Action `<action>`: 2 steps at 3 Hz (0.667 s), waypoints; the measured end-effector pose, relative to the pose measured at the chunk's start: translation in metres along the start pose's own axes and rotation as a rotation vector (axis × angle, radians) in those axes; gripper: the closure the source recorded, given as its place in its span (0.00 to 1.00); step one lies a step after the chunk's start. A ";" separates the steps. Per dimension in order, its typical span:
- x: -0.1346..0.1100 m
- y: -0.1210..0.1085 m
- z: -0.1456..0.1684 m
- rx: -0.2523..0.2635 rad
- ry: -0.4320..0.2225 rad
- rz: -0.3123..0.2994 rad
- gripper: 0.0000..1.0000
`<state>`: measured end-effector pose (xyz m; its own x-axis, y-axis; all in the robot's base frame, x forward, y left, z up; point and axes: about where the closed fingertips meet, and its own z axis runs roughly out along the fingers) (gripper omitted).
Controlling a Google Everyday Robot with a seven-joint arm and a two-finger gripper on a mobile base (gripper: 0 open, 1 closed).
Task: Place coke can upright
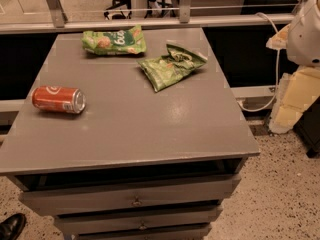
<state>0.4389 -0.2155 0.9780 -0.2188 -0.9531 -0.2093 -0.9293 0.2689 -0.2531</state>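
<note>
The coke can point(58, 99) is red with white script. It lies on its side near the left edge of the grey table top point(150, 129), with its silver top facing right. A white rounded part of my arm point(306, 31) shows at the upper right edge, beyond the table's right side and far from the can. My gripper itself is in view just below it.
Two green crinkled snack bags lie at the back of the table, one flat point(114, 41) and one crumpled point(171, 65). Drawers point(135, 199) run below the front edge. My pale yellow gripper fingers and a white cable point(276, 59) are to the right. A black shoe point(11, 226) is at bottom left.
</note>
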 end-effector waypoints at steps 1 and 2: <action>0.000 0.000 0.000 0.000 0.000 0.000 0.00; -0.070 -0.030 0.028 0.007 -0.073 -0.002 0.00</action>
<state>0.4901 -0.1526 0.9739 -0.1946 -0.9409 -0.2774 -0.9276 0.2684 -0.2599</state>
